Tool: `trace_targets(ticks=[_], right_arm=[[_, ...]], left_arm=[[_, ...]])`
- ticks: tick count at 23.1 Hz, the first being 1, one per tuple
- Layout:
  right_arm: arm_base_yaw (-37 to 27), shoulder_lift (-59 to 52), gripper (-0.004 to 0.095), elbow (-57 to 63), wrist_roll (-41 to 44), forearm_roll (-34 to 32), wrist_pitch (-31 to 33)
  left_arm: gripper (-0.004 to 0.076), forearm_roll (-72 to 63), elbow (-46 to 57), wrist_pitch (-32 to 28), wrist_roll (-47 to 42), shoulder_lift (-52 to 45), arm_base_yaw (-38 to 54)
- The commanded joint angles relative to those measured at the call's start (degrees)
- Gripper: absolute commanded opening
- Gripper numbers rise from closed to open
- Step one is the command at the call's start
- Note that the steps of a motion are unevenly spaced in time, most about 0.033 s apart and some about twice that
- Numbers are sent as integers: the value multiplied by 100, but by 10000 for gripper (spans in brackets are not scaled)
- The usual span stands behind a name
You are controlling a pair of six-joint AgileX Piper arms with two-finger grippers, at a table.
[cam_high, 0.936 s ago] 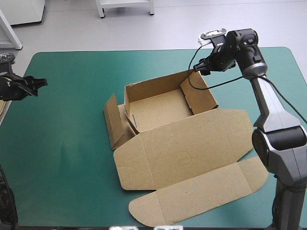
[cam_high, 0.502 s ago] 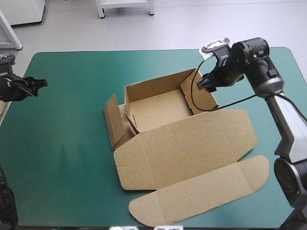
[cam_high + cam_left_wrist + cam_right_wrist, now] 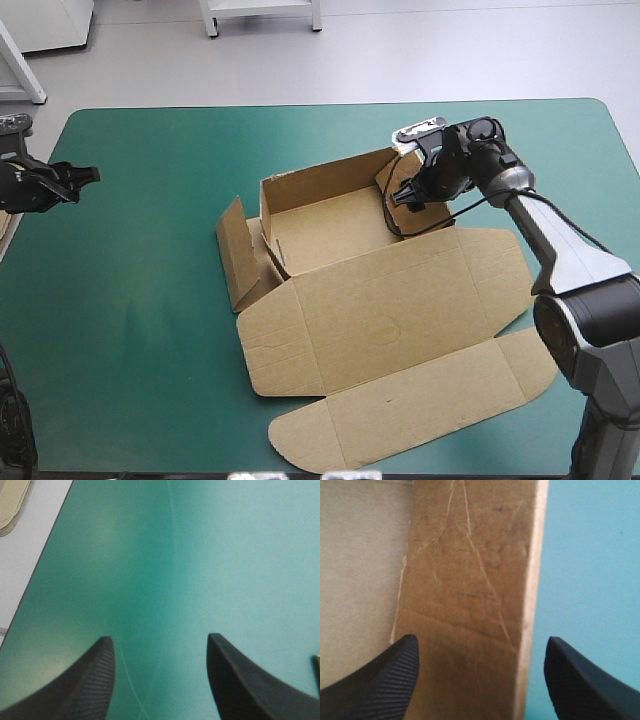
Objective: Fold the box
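Right end effector (image 3: 481,641), spread wide, straddles the brown box's (image 3: 390,320) raised wall; left end effector (image 3: 160,637), equally wide, hangs above the surface (image 3: 150,300).

The right arm (image 3: 565,255) is built of smooth silver-grey tube links joined by rounded black housings, with a bulky black elbow joint and a black wrist block. The right gripper (image 3: 403,197) is black throughout. The left gripper (image 3: 80,176) and the short stretch of wrist behind it are black too. Each gripper's fingers (image 3: 385,685) are broad matte fins, finely ribbed on the inner face
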Motion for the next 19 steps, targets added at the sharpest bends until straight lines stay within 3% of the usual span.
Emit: trace_targets(ticks=[1, 6, 8, 11, 14, 16, 19], right_arm=[[3, 41, 665, -492, 39, -53, -175], [3, 529, 550, -1246, 191, -92, 94], [3, 610, 435, -1388, 208, -79, 236], [3, 743, 163, -1442, 157, -69, 722], [3, 875, 112, -1442, -62, -152, 1254], [3, 848, -16, -1442, 3, -279, 1207], [-8, 703, -17, -1442, 74, -267, 986]], left_arm=[[403, -77, -148, -270, -9, -205, 7], [403, -64, -148, -247, -9, -205, 7], [403, -64, -148, -223, -9, -205, 7], [403, -166, -148, -169, 157, -205, 7], [403, -405, -148, -130, 407, -205, 7], [403, -759, -148, -106, 616, -205, 7], [403, -1045, -148, -78, 757, -205, 7]])
